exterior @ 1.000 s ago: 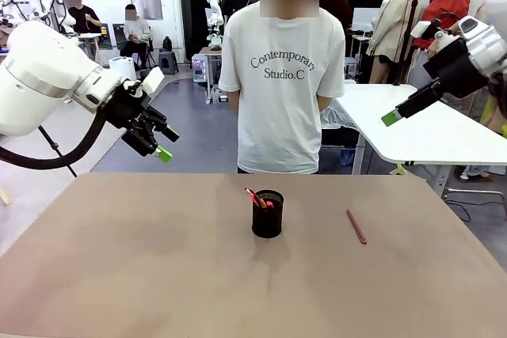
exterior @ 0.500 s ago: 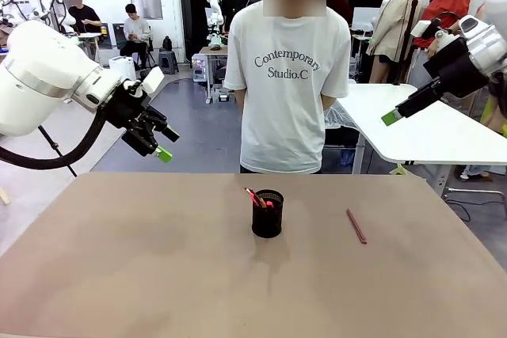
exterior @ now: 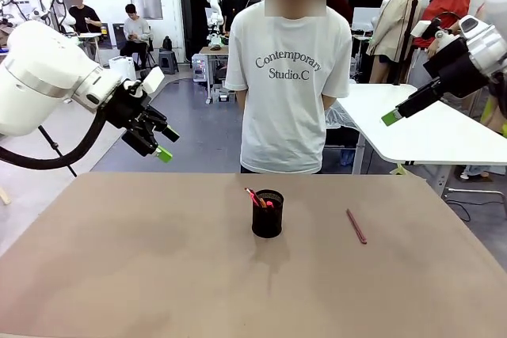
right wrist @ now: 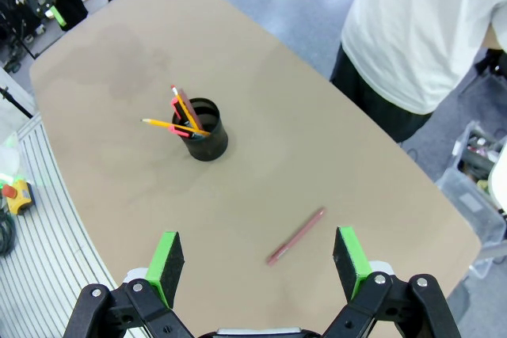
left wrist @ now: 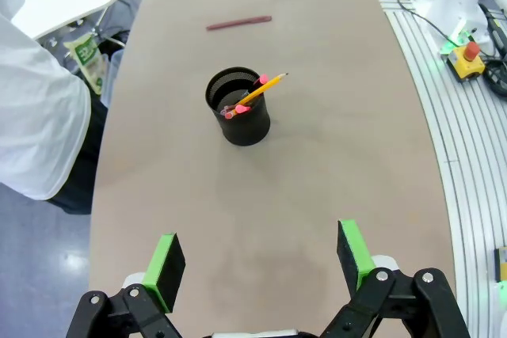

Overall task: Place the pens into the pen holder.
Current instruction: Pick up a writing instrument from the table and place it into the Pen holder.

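The black mesh pen holder stands mid-table, also seen in the wrist views. Two pens lean in it: a yellow-orange pencil and a black pen with red end. A dark reddish-brown pen lies flat on the table to the right of the holder. My left gripper hangs open, high above the table's left side. My right gripper is open too, raised off the far right. Both are empty.
A person in a white T-shirt stands at the table's far edge, arms at the sides. The brown table is bare around the holder. A white table stands behind on the right.
The person has shifted slightly to the right. The arms, the holder and the pens have not moved.
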You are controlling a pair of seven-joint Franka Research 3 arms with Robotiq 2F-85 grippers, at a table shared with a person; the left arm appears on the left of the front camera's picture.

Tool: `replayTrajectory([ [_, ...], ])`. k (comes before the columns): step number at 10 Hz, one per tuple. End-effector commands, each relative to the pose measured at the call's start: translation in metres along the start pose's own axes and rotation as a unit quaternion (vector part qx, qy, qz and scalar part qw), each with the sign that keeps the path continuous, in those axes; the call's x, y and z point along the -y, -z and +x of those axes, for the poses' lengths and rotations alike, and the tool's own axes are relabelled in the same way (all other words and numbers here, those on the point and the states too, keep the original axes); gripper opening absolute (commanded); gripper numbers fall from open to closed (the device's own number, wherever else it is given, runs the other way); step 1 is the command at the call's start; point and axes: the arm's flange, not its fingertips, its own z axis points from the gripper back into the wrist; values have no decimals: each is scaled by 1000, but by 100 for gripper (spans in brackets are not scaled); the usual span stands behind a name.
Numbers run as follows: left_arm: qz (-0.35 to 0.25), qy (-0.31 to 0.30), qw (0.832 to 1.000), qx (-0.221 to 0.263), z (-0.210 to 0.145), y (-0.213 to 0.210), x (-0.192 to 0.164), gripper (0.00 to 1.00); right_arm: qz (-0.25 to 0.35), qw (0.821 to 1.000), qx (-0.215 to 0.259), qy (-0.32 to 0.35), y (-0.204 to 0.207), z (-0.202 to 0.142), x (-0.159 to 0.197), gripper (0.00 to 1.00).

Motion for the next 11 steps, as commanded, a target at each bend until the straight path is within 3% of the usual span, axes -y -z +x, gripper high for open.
replayTrajectory([
  [1,-3,-1,1000,1,-1,-2,0,100,7,1000,10,0,0,1,0,100],
  [8,-3,-1,1000,1,-1,-2,0,100,7,1000,10,0,0,1,0,100],
  [10,-3,-1,1000,1,-1,-2,0,100,9,999,-33,16,15,11,-2,100],
  [11,-3,-1,1000,1,-1,-2,0,100,-31,998,-44,26,29,21,-11,100],
])
